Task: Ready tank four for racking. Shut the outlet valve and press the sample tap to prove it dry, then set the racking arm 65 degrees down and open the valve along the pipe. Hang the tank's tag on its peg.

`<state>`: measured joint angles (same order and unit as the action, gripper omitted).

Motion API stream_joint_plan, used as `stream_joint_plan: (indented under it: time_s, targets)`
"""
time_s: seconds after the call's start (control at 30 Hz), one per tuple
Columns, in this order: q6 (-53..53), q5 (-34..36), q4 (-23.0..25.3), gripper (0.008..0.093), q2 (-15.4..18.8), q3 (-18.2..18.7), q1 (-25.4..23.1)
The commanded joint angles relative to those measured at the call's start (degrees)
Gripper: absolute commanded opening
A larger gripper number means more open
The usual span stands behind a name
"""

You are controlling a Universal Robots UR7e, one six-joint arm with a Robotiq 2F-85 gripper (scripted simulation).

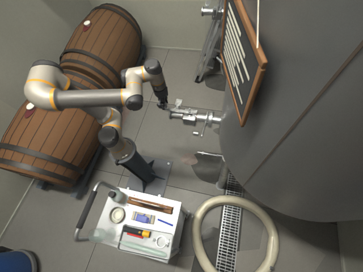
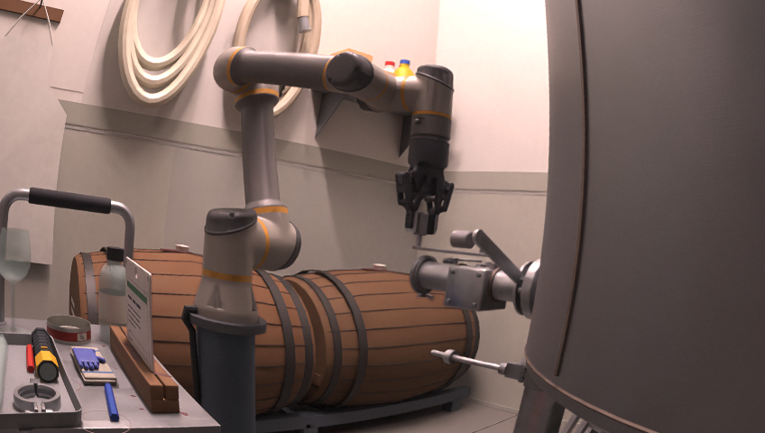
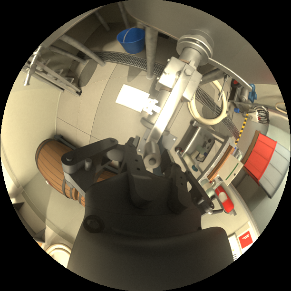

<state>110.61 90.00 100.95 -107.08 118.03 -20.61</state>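
Note:
The sample tap (image 2: pixel 466 360) low on the tank is in plain view. The outlet valve (image 1: pixel 187 115) (image 2: pixel 472 286) sits on a steel pipe sticking out of the grey tank. Its flat lever (image 2: pixel 441 250) (image 3: pixel 165 111) runs along the pipe to the free end. My gripper (image 1: pixel 162 104) (image 2: pixel 424 222) (image 3: pixel 152 160) stands open at the tip of that lever and holds nothing. The racking arm's handle (image 2: pixel 486 248) slants up beside the flange. The white tag (image 2: pixel 139 313) stands in a wooden block on the cart.
Two wooden barrels (image 1: pixel 55 123) lie behind my arm against the wall. A slate board (image 1: pixel 242 55) hangs on the tank. The tool cart (image 1: pixel 140 224) stands by my base. A coiled hose (image 1: pixel 234 234) lies over the floor drain.

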Motion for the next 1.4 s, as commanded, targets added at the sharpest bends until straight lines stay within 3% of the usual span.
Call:
stream_joint_plan:
  time_s: [0.0,0.57,1.37]
  targets:
    - [0.00,0.00,0.03,0.0520,-0.01,-0.03,0.00]
    - [0.00,0.00,-2.37,0.0520,-0.41,-2.05,0.00]
    - [0.00,0.00,-14.95,0.0520,-0.86,-14.13,0.00]
